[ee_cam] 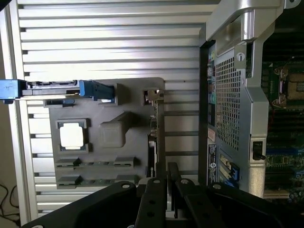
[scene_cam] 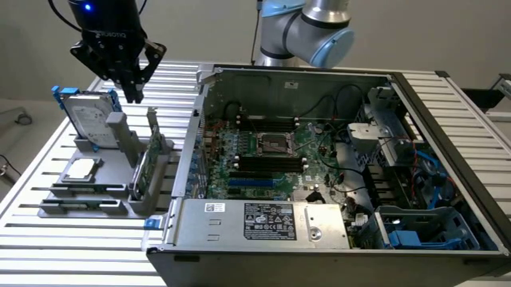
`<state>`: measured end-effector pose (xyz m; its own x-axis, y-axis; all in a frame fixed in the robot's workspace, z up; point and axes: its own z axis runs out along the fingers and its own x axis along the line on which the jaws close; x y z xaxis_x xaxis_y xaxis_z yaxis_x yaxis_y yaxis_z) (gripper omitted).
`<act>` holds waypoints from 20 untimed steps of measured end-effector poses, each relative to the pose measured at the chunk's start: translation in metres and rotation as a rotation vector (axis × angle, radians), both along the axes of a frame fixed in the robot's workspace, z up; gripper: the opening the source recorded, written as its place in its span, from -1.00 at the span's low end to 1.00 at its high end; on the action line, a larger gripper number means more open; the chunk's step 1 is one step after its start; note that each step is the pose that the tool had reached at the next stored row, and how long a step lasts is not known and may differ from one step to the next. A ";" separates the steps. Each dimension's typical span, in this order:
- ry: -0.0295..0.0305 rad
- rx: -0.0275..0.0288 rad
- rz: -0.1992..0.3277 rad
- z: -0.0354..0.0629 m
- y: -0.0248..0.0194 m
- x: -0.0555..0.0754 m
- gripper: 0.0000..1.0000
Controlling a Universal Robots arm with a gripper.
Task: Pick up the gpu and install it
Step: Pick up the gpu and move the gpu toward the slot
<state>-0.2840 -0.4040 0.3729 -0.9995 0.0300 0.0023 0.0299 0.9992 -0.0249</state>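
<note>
while the tool (scene_cam: pixel 133 94) hangs clear above the holder (scene_cam: pixel 88 206), grip nearly shut and empty, the gpu (scene_cam: pixel 143 167) stands on edge at its 6 o'clock, open gap beside the case wall (scene_cam: pixel 195 137).

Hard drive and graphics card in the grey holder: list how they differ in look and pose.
The hard drive shows a broad silver face in a blue frame; the graphics card shows a green board, nearly edge on. The hard drive stands at the far end of the grey holder; the graphics card stands along its side at the exterior view's right. Both stand on edge in that holder.
</note>
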 end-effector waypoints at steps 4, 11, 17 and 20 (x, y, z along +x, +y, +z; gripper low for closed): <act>0.0001 -0.0007 0.000 -0.0001 0.0000 0.000 -0.41; 0.0044 -0.0025 0.006 -0.0119 -0.0100 0.000 -0.28; 0.0130 -0.0008 0.019 -0.0229 -0.0220 -0.001 -0.28; 0.0135 -0.0005 0.026 -0.0283 -0.0247 -0.001 -0.28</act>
<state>-0.2848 -0.4287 0.3446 -0.9999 0.0041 0.0157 0.0037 0.9997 -0.0256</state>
